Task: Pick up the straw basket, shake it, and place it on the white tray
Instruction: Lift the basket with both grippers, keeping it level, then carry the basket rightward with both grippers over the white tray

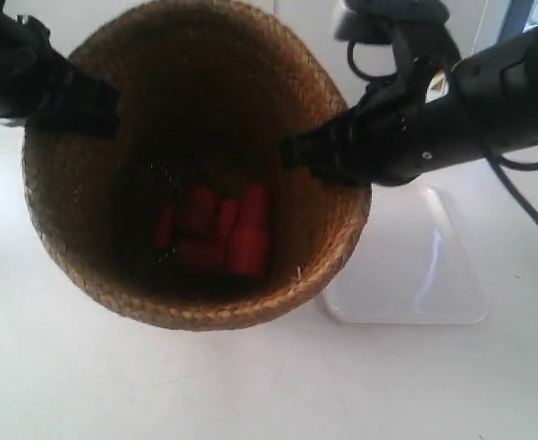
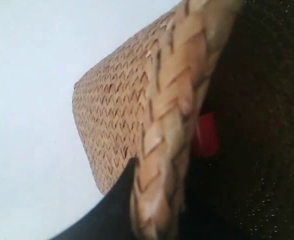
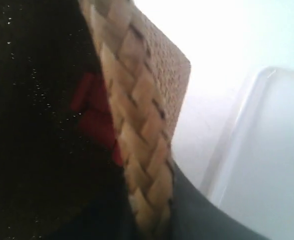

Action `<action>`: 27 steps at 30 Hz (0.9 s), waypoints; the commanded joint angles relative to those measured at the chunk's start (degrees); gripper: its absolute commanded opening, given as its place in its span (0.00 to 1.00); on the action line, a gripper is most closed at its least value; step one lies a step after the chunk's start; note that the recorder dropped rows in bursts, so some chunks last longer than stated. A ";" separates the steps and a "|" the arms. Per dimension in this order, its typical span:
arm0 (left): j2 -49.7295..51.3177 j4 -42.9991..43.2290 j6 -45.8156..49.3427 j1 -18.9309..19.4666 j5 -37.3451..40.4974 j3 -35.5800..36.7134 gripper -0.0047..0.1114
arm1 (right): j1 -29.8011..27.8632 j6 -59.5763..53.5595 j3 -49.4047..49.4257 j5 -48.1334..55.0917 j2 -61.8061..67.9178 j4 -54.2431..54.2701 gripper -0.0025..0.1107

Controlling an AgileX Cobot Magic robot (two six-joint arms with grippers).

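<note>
Straw is what fills nearly every view: the straw basket (image 1: 195, 313) sits between your two arms with its wide mouth turned up toward the exterior camera. Its braided rim is pinched on two opposite sides. The left gripper (image 1: 99, 108) bites the rim at the exterior view's left. In the left wrist view, one dark finger (image 2: 114, 207) presses against the outside of the weave just under the braid. The right gripper (image 1: 298, 151) grips the rim at the exterior view's right, its tip reaching over into the dark interior. In the right wrist view, its outer finger (image 3: 202, 215) lies flat against the outside of the braid. Both sets of jaws are closed narrow on the rim, and nothing but straw shows between them.

Down in the basket's shadowed bottom you have a cluster of red cylinders (image 1: 221, 234), lying jumbled and touching one another.

You find the white tray (image 1: 429, 266) on the white table (image 1: 250, 394) just beside the basket on the right arm's side. The basket's rim overlaps the tray's left edge in the exterior view. The basket is not on the tray. Its own body hides the base, so you cannot tell whether that base clears the table.
</note>
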 commanded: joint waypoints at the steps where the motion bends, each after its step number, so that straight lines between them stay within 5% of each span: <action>1: -3.76 -4.04 0.99 -0.02 -0.16 -5.24 0.04 | -0.20 -1.89 -4.86 -0.01 -4.41 1.06 0.02; 8: 2.19 -2.65 0.10 -0.02 0.06 3.24 0.04 | -0.20 -1.77 -1.39 2.25 0.60 -0.03 0.02; 17: -6.42 -5.07 1.72 -0.02 -2.64 -2.99 0.04 | -0.20 -2.65 -7.21 -1.92 -9.22 0.51 0.02; 27: -2.24 -5.23 1.02 -0.02 -1.81 -1.23 0.04 | -0.20 -1.47 -4.62 0.93 -2.41 -0.63 0.02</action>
